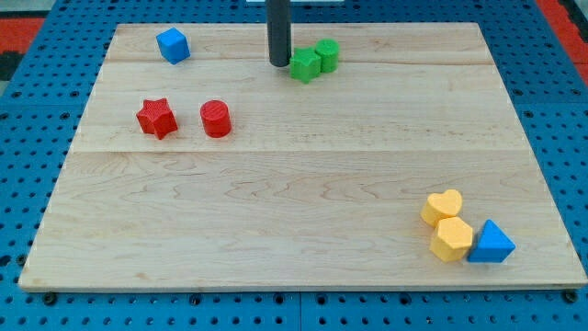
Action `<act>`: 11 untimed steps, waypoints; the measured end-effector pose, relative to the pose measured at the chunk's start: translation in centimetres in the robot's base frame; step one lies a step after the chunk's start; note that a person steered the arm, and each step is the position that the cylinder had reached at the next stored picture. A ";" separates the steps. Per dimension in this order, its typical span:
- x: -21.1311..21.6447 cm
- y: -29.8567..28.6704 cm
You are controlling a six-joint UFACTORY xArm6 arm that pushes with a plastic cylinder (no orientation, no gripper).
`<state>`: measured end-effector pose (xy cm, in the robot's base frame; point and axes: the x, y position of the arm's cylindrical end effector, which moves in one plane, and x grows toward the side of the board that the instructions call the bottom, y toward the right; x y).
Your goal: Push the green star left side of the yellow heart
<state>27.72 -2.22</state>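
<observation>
The green star (306, 65) lies near the view's top centre of the wooden board (294, 211). It touches a second green block, round in shape (327, 53), on its upper right. My tip (279, 62) stands just left of the green star, very close to it or touching it. The yellow heart (442, 207) lies far off at the view's lower right.
A yellow pentagon-like block (452, 239) sits just below the heart, with a blue triangle (491, 244) against its right side. A red star (156, 118) and a red cylinder (216, 119) lie at left. A blue cube (173, 45) is at the top left.
</observation>
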 end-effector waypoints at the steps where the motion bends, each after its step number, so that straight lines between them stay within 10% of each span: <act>1: -3.3 -0.7; 3: 14.0 6.3; 5: 9.5 -0.2; 11: 8.0 10.7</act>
<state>35.72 8.45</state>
